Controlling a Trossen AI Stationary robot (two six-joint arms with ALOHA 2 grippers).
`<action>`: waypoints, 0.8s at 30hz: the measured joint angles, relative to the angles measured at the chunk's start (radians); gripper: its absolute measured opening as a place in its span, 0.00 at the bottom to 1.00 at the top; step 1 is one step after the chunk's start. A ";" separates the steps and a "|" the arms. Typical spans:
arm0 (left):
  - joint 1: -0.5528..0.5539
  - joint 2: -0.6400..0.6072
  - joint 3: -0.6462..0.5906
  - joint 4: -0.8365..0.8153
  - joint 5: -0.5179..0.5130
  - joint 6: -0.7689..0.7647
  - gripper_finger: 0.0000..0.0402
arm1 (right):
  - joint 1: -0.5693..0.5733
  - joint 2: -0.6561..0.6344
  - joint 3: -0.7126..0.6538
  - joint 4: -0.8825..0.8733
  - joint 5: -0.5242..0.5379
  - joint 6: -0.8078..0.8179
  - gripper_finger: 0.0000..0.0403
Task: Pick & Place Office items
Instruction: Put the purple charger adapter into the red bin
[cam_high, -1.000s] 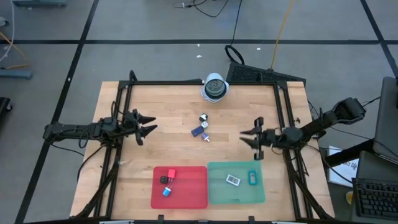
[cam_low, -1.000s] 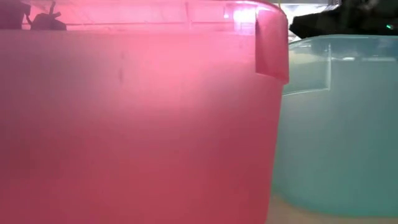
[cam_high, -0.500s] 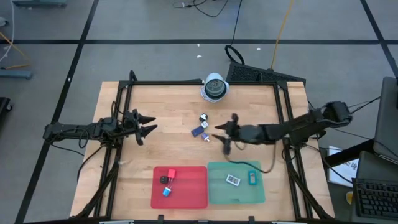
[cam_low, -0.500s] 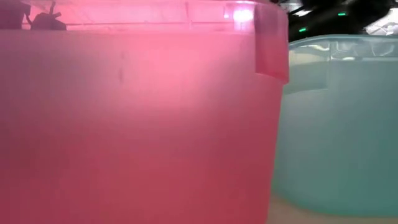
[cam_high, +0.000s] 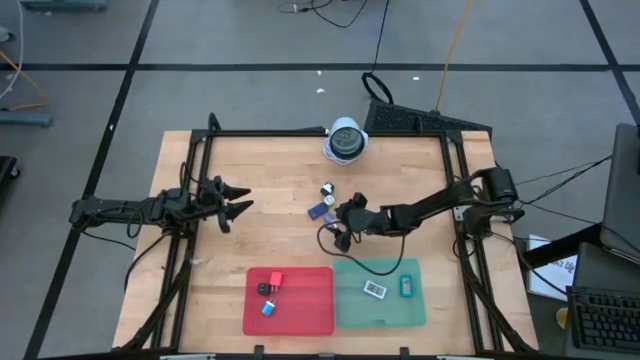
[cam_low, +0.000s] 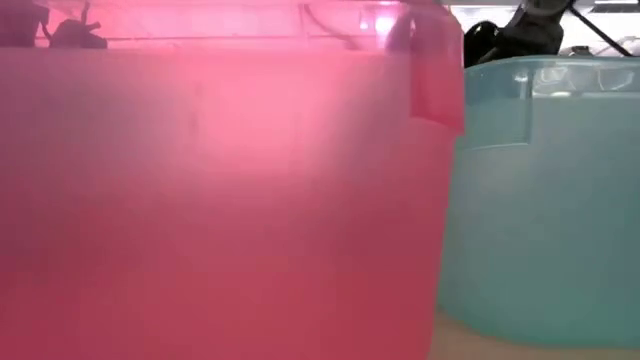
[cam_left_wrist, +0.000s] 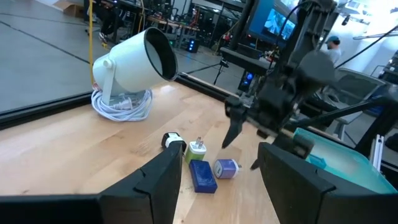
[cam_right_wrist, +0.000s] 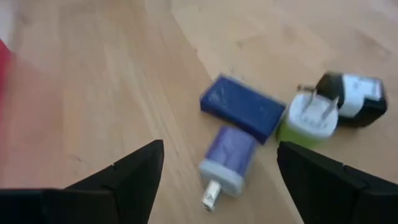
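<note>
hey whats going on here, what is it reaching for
The right gripper is over the middle of the table, open and empty, beside four small office items lying loose: a flat blue block, a purple plug, a green-and-white plug and a black-and-white piece. Other small pieces already sit in the red tray and the green tray. The left gripper waits open at the table's left side, holding nothing.

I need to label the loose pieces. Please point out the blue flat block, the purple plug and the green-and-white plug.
blue flat block (cam_right_wrist: 242, 108): right wrist view, middle of its top face.
purple plug (cam_right_wrist: 228, 155): right wrist view, its purple body.
green-and-white plug (cam_right_wrist: 316, 115): right wrist view, white pronged face.
</note>
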 joint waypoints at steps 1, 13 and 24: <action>0.000 0.000 0.000 0.002 0.000 0.000 0.53 | 0.000 0.019 0.000 0.010 0.001 -0.012 0.74; 0.000 0.000 0.000 0.005 0.000 -0.007 0.53 | -0.031 0.094 0.000 0.064 0.006 -0.040 0.58; 0.000 0.000 0.000 0.024 0.000 -0.006 0.53 | -0.089 0.094 0.000 0.024 -0.109 -0.055 0.33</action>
